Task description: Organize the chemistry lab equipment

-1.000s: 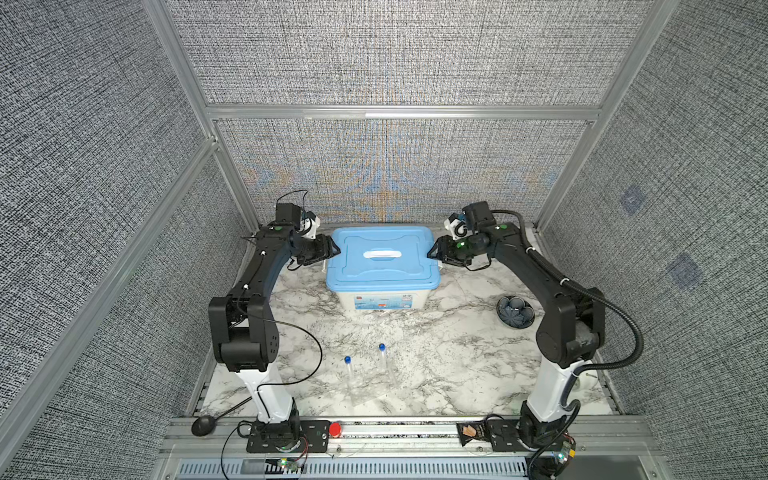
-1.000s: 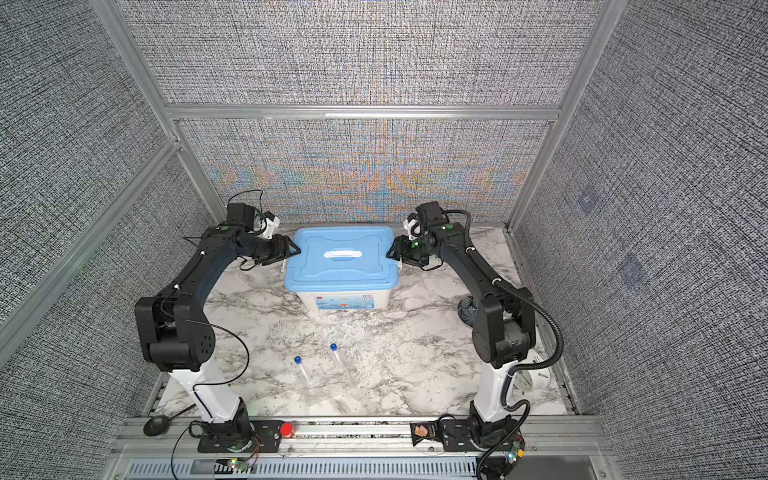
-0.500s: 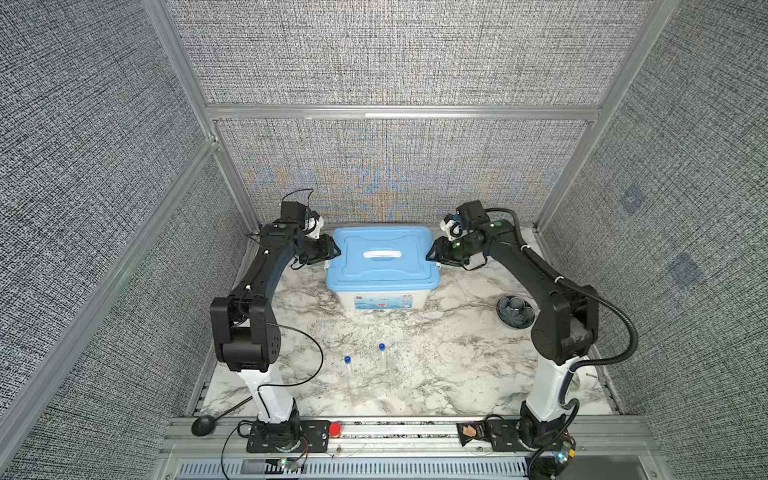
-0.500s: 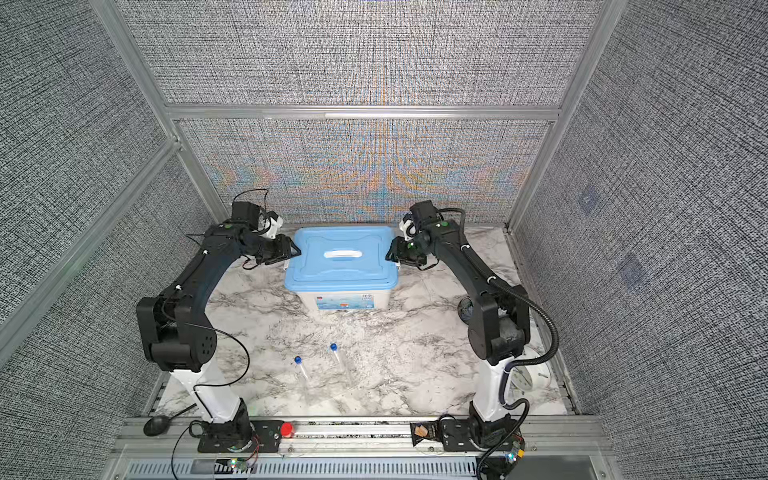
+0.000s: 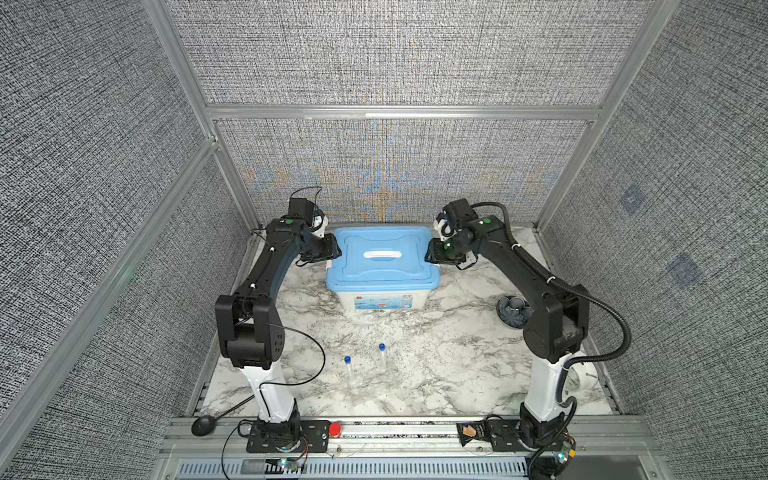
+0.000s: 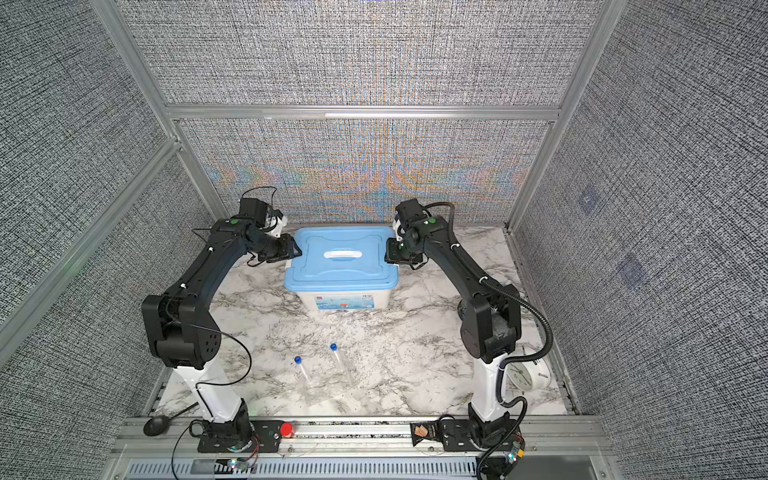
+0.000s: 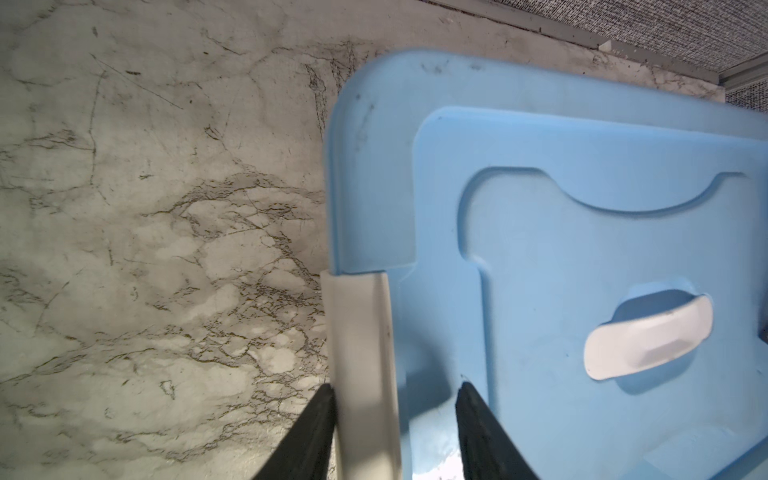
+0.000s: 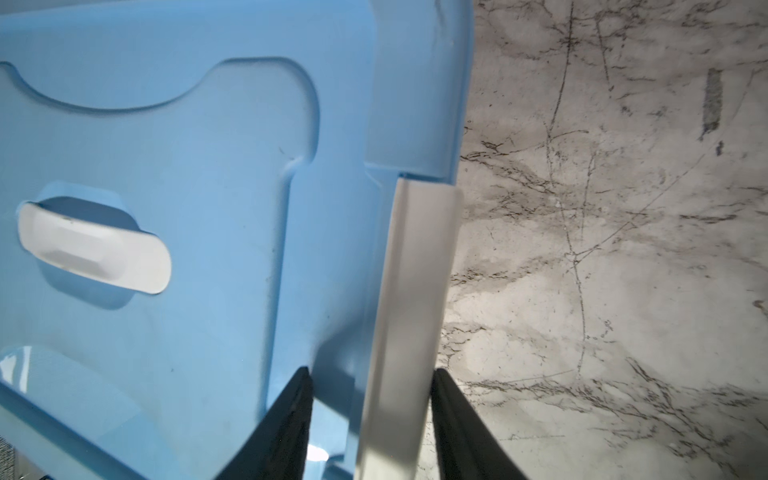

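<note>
Two slim clear tubes with blue caps (image 5: 348, 368) (image 5: 384, 357) lie side by side on the marble near the front, seen in both top views (image 6: 300, 368) (image 6: 338, 356). Both arms are far from them, at the blue-lidded storage box (image 5: 382, 257). My left gripper (image 7: 397, 386) straddles the white latch (image 7: 361, 353) on the box's left side. Its outer finger rests against the latch and its inner finger stands apart over the lid. My right gripper (image 8: 372, 370) straddles the right-side latch (image 8: 411, 291) the same way. The left gripper (image 5: 332, 249) and right gripper (image 5: 432, 251) flank the lid.
The lid (image 6: 343, 257) carries a white handle (image 6: 343, 254). A dark round ribbed dish (image 5: 514, 311) sits at the right, partly behind the right arm. A round white alarm clock (image 6: 524, 376) stands by the right arm's base. The back wall runs close behind the box.
Both grippers have narrowed their jaws around the box's side latches and shifted slightly along the box's sides. The box and the tubes have not moved.
</note>
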Robot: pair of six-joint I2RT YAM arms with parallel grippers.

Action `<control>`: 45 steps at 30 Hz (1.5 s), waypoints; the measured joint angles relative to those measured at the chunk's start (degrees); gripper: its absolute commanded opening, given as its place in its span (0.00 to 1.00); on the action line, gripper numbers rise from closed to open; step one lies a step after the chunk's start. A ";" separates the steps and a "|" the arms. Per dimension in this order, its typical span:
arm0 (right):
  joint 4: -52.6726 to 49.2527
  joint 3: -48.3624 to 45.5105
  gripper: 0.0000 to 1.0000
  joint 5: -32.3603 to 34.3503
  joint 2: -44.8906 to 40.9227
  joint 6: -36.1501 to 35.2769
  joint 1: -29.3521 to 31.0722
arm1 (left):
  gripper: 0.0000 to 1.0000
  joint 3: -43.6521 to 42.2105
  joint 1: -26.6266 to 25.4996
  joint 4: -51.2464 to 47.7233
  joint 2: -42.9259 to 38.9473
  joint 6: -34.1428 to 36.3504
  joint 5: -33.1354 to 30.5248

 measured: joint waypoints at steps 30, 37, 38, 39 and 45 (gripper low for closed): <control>19.96 -19.69 0.99 5.84 -21.75 -3.74 -0.72 | 0.88 -0.50 8.52 1.60 -15.21 -7.61 4.94; 40.00 -41.75 0.99 13.07 -36.11 -12.72 -0.98 | 0.99 -20.79 10.91 13.60 -30.23 -13.44 -12.90; 42.88 -45.07 0.99 13.81 -38.21 -14.67 -1.03 | 0.99 -24.28 10.99 16.09 -31.54 -14.32 -15.41; 45.68 -48.35 0.99 14.75 -40.09 -16.31 -1.09 | 0.99 -27.32 11.08 18.10 -32.35 -15.21 -17.55; 59.80 -69.07 0.99 18.80 -49.77 -20.33 -6.27 | 0.99 -42.86 11.50 28.09 -36.26 -17.09 -27.54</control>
